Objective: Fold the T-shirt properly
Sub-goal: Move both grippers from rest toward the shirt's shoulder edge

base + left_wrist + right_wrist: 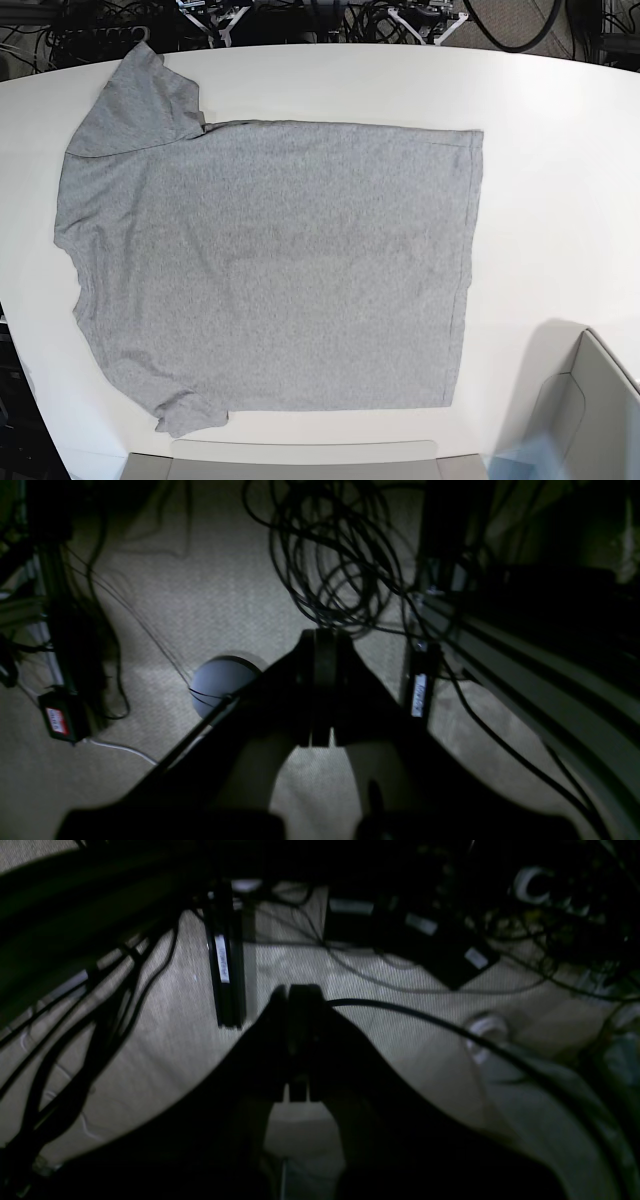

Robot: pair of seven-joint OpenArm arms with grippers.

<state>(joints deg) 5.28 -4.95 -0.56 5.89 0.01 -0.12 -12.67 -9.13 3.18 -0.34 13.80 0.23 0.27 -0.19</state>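
- The T-shirt [270, 265] lies spread flat, plain side up, on the white table [560, 150]. Its collar end is toward the left, its hem toward the right, one sleeve at the far left corner and the other at the near left. No fold has been made yet.
- Only the wrist ends of both arms show in the base view, beyond the far table edge. Both wrist cameras look down at carpet below the table.
- The left gripper [320, 690] has its jaws pressed together and holds nothing. The right gripper [298, 1040] is likewise closed and empty.
- Risk: coiled black cables [330, 555] hang close to the left gripper, and a cable [450, 1030] crosses beside the right one. Rising arms could snag them.
- Risk: closed jaws reaching the cloth would push and wrinkle it rather than pinch an edge.
- A grey bin [590, 410] stands at the table's near right corner, possibly in one arm's path.
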